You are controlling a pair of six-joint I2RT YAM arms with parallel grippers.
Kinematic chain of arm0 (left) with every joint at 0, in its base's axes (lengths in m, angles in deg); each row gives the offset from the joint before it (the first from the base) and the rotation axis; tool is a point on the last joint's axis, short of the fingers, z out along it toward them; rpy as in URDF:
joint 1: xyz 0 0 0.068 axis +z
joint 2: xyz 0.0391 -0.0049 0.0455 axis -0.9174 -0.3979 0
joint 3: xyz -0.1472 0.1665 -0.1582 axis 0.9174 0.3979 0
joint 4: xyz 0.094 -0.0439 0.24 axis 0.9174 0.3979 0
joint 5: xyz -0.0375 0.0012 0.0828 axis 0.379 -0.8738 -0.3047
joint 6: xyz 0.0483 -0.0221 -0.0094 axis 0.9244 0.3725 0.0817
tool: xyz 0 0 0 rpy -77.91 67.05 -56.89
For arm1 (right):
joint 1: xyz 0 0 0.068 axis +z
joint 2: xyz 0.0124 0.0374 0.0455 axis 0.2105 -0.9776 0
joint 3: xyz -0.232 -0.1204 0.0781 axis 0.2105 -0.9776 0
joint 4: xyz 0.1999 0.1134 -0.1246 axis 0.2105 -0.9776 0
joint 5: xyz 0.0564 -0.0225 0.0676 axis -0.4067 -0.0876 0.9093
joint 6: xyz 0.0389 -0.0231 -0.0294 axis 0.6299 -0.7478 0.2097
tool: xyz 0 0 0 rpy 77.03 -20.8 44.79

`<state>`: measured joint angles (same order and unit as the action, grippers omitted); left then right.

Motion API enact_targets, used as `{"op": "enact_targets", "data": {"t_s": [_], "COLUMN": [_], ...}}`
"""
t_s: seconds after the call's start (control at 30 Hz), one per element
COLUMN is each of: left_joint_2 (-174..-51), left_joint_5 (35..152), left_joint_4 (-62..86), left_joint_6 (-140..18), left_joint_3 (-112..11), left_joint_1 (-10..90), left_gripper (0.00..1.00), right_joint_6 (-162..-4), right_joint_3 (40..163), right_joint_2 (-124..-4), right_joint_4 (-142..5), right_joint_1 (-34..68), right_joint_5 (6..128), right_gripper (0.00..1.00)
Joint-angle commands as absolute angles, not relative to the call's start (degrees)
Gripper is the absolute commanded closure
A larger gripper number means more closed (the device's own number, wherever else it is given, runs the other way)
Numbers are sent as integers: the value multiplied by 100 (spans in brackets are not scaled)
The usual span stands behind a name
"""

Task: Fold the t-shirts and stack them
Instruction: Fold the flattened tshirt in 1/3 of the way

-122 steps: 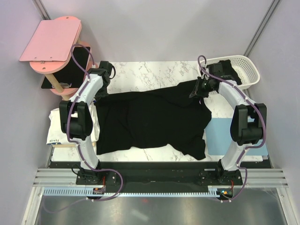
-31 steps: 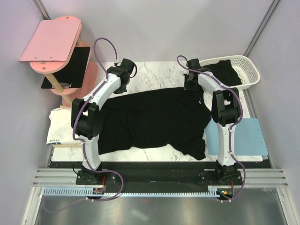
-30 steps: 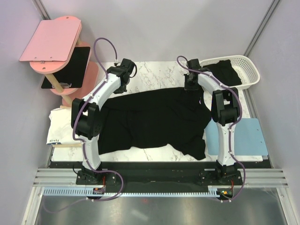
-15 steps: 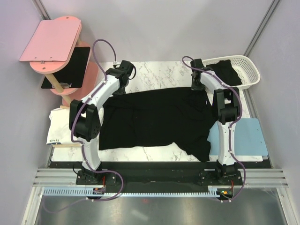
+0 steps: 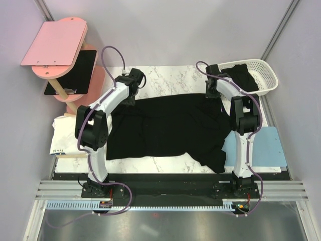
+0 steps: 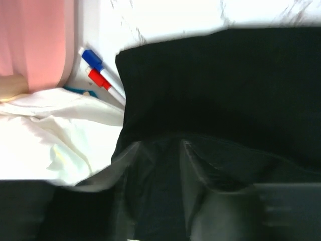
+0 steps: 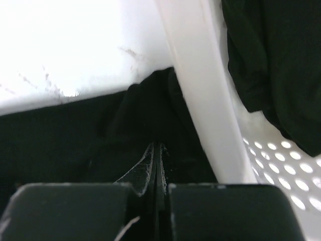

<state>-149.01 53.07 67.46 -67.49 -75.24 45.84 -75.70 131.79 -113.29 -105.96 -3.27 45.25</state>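
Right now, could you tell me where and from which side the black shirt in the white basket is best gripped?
Probably from straight above, since the walls of the white basket block a sideways approach. The black shirt lies crumpled inside, so pinch a raised fold near its middle. The right gripper, nearest, is shut on the spread shirt.

I count one black t-shirt [image 5: 165, 125] spread flat, one other black shirt [image 5: 243, 75] inside one white basket [image 5: 266, 75], one white shirt [image 5: 65, 133] and two markers [image 6: 103, 80].

overhead: bright, even, sharp | wrists: blurred; table [image 7: 60, 40] blown out white
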Motion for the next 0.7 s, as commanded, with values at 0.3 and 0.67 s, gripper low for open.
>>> {"op": "enact_targets", "data": {"t_s": [0.3,0.67], "left_joint_2": [-15609,-14443], "left_joint_5": [5432,5800], "left_joint_4": [6943,6855], "left_joint_6": [-7458,-7441], "left_joint_3": [-6661,-6659], "left_joint_1": [4642,4581], "left_gripper": [98,98], "right_joint_6": [-7726,-7699], "right_joint_3": [13012,13134], "right_joint_2": [-10408,-10557], "right_joint_4": [-10221,-10134], "right_joint_1": [-169,-108], "right_joint_5": [5656,5964], "right_gripper": [100,100]}}
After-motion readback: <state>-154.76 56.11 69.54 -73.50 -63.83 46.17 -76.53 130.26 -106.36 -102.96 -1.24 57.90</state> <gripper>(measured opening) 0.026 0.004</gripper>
